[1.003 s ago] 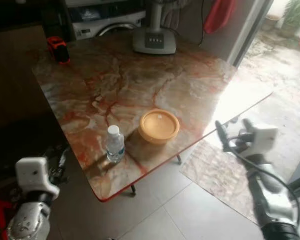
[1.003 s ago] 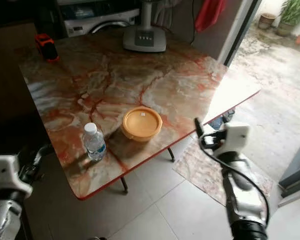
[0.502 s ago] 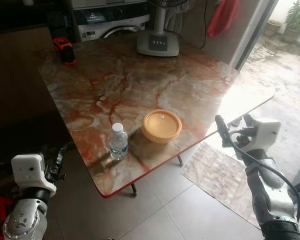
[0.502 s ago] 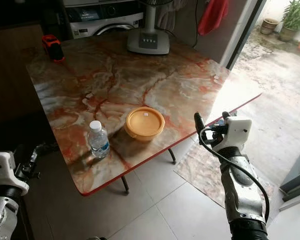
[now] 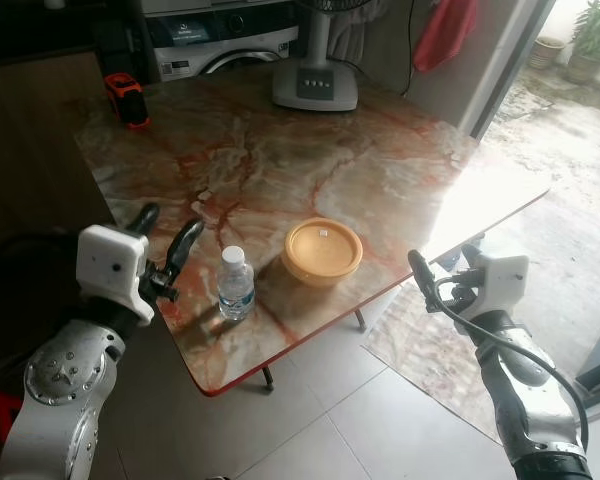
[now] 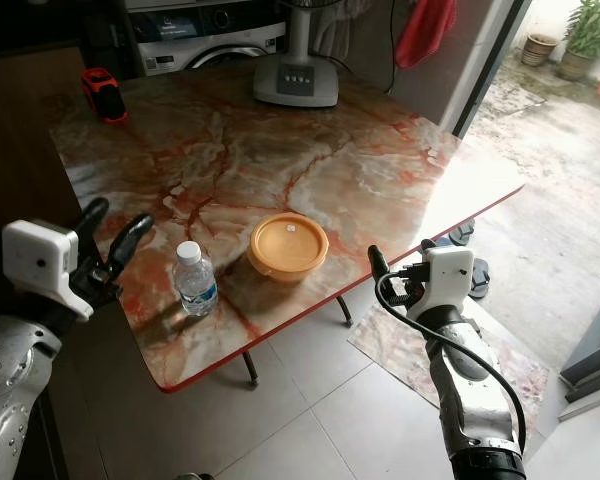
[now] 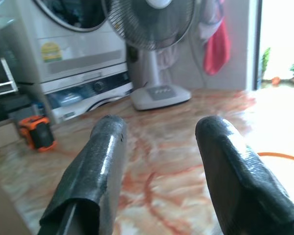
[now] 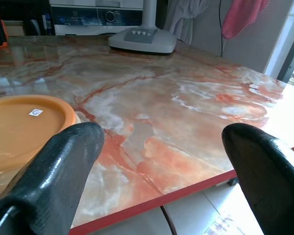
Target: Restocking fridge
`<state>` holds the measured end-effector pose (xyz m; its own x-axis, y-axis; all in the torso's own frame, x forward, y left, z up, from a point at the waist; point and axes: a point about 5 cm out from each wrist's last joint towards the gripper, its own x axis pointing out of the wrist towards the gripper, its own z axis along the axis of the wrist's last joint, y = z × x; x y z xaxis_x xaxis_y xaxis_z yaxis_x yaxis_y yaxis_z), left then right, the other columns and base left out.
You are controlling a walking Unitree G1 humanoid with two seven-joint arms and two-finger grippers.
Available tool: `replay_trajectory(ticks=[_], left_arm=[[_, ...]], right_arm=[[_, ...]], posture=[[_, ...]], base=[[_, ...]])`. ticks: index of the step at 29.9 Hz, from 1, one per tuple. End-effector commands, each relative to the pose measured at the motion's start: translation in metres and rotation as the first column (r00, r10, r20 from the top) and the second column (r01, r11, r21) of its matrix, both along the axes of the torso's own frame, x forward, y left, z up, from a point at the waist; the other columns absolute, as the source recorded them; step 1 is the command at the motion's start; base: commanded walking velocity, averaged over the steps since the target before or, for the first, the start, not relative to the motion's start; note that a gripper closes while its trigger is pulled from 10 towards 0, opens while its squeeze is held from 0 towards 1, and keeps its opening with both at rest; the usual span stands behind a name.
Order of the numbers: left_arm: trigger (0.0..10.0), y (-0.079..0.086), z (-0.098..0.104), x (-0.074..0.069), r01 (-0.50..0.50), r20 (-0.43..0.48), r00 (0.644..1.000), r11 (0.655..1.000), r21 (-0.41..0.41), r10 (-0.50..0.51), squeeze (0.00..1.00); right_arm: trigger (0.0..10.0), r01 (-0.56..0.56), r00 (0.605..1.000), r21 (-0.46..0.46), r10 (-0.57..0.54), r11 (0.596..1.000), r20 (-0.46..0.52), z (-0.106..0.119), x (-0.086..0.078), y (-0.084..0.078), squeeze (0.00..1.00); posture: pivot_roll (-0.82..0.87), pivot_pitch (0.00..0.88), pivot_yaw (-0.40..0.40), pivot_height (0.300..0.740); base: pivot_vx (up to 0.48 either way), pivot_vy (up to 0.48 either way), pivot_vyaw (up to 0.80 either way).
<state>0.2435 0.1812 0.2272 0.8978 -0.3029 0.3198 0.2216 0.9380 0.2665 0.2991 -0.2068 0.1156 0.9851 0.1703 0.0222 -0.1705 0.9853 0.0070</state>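
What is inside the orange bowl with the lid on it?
You can't tell. The orange container sits on the marble table with its lid shut, and a small white sticker shows on top. The lid covers whatever is inside, so the contents stay hidden.

i see a marble table (image 5: 310,150) with red veins, an orange bowl (image 5: 323,251), a clear bottle (image 5: 235,285) with white cap.

I saw a red-veined marble table (image 5: 310,160) carrying a water bottle (image 5: 236,284), an orange lidded container (image 5: 322,251), a fan base (image 5: 314,84) and a tape measure (image 5: 126,99).
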Motion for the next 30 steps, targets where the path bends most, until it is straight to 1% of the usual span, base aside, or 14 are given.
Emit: replay_trajectory(ticks=[1,12,13,14,15,17,19,21,22,24,26,28,29,30], left_arm=[[10.0,-0.004,0.0,-0.002,0.028,-0.026,0.999,0.999,-0.016,-0.029,1.0],[10.0,-0.008,-0.004,-0.002,0.035,-0.084,0.996,0.999,-0.036,-0.038,1.0],[10.0,-0.009,-0.004,-0.001,0.037,-0.093,0.995,0.998,-0.055,-0.042,0.0],[10.0,-0.012,-0.002,0.002,0.032,-0.105,0.994,0.994,-0.104,-0.043,0.0],[10.0,-0.023,0.002,0.007,0.069,-0.123,0.989,0.987,-0.145,-0.087,0.0],[10.0,-0.025,0.003,0.008,0.08,-0.126,0.987,0.986,-0.149,-0.099,0.0],[10.0,-0.038,0.011,0.016,0.121,-0.175,0.973,0.98,-0.159,-0.149,0.0],[10.0,-0.042,0.015,0.019,0.139,-0.189,0.967,0.976,-0.165,-0.17,0.0],[10.0,-0.051,0.024,0.024,0.201,-0.232,0.942,0.96,-0.193,-0.243,0.0],[10.0,-0.052,0.027,0.026,0.219,-0.237,0.937,0.959,-0.182,-0.259,0.0],[10.0,-0.053,0.033,0.03,0.216,-0.277,0.928,0.966,-0.143,-0.248,0.0],[10.0,-0.049,0.036,0.037,0.165,-0.35,0.918,0.981,-0.097,-0.189,0.0],[10.0,-0.045,0.039,0.043,0.131,-0.418,0.895,0.988,-0.087,-0.156,0.0],[10.0,-0.043,0.04,0.045,0.125,-0.439,0.885,0.988,-0.091,-0.152,0.0]], right_arm=[[10.0,0.005,1.0,-0.014,-0.005,1.0,-0.004,0.0,-0.001,-0.001,0.0],[10.0,0.0,1.0,-0.016,0.0,1.0,-0.008,0.0,-0.001,0.0,0.0],[10.0,0.001,1.0,-0.016,-0.001,1.0,-0.008,0.0,-0.001,-0.001,0.0],[10.0,0.001,1.0,-0.017,-0.001,1.0,-0.008,0.001,-0.001,-0.001,0.0],[10.0,-0.004,1.0,-0.023,0.004,1.0,-0.014,0.0,0.0,-0.001,0.0],[10.0,-0.006,1.0,-0.025,0.005,1.0,-0.016,0.0,0.0,-0.001,0.0],[10.0,-0.018,0.999,-0.037,0.017,0.999,-0.028,-0.001,0.002,0.001,0.0],[10.0,-0.021,0.999,-0.036,0.02,0.999,-0.03,-0.001,0.003,0.002,0.0],[10.0,-0.028,0.999,-0.037,0.026,0.999,-0.034,-0.001,0.005,0.003,0.0],[10.0,-0.032,0.999,-0.036,0.031,0.999,-0.035,-0.002,0.005,0.004,0.0],[10.0,-0.046,0.998,-0.037,0.044,0.998,-0.038,-0.002,0.006,0.006,0.0],[10.0,-0.056,0.998,-0.032,0.054,0.998,-0.036,-0.001,0.006,0.008,0.0],[10.0,-0.058,0.998,-0.035,0.057,0.998,-0.038,-0.001,0.007,0.008,0.0],[10.0,-0.058,0.998,-0.038,0.056,0.998,-0.04,-0.001,0.007,0.008,0.0]], posture=[[0.09,0.076,-0.074,0.74],[0.09,0.078,-0.075,0.74],[0.09,0.078,-0.075,0.74],[0.1,0.079,-0.08,0.74],[0.09,0.074,-0.084,0.74],[0.09,0.074,-0.084,0.74],[0.09,0.067,-0.09,0.74],[0.09,0.067,-0.09,0.74],[0.1,0.068,-0.1,0.74],[0.1,0.068,-0.101,0.74],[0.1,0.065,-0.102,0.74],[0.1,0.067,-0.101,0.74],[0.11,0.069,-0.1,0.74],[0.11,0.069,-0.1,0.74]], base=[[0.0,0.0,0.0],[0.0,0.0,0.0],[0.0,0.0,0.0],[0.0,0.0,0.0],[0.0,0.0,0.0],[0.0,0.0,0.0],[0.0,0.0,0.0],[0.0,0.0,0.0],[0.0,0.0,0.0],[0.0,0.0,0.0],[0.0,0.0,0.0],[0.0,0.0,0.0],[0.0,0.0,0.0],[0.0,0.0,0.0]])
